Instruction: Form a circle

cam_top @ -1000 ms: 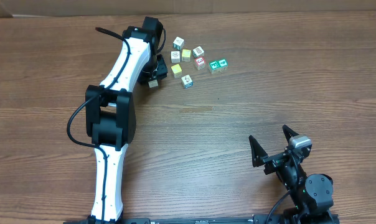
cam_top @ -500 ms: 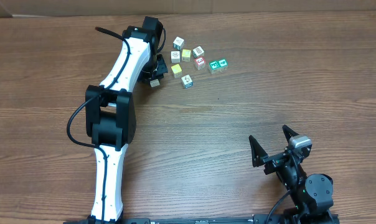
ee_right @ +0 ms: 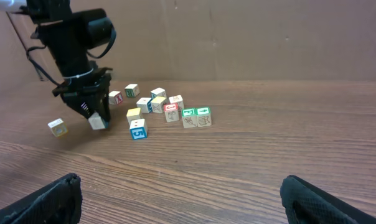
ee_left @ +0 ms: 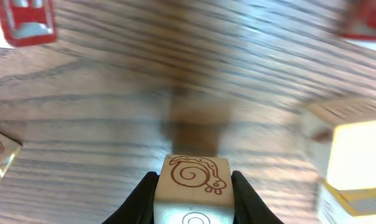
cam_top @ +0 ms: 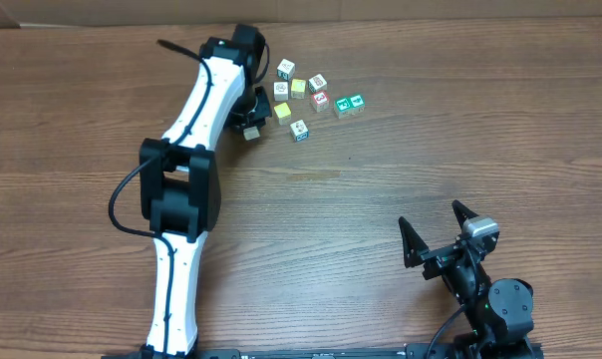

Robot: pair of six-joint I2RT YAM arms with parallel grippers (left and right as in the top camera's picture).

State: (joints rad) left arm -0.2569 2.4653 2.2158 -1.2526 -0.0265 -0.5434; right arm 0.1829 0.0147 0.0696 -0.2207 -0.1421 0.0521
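Observation:
My left gripper (cam_top: 249, 127) is shut on a whitish cube (ee_left: 192, 179) with a brown snail drawing, held between both black fingers just over the wood. The right wrist view shows that held cube (ee_right: 98, 121) between a lone cube on its left and the other cubes. Those lie in a loose scatter: two green-faced cubes (cam_top: 349, 104) side by side, a teal-edged cube (cam_top: 299, 130), a red one (cam_top: 320, 101), and yellow and white ones. No circle of cubes shows in any view. My right gripper (cam_top: 443, 237) stands open over bare wood at the near right, its fingers (ee_right: 62, 191) wide apart.
A lone cube (ee_right: 58, 127) lies left of the left gripper, hidden under the arm from overhead. In the left wrist view a red cube (ee_left: 27, 22) lies far left and a yellow cube (ee_left: 356, 155) close on the right. The left arm (cam_top: 186, 150) crosses the table's left half.
The left gripper's jaws have closed onto the whitish snail cube, and the gripper has shifted slightly right with it. The right arm has not moved.

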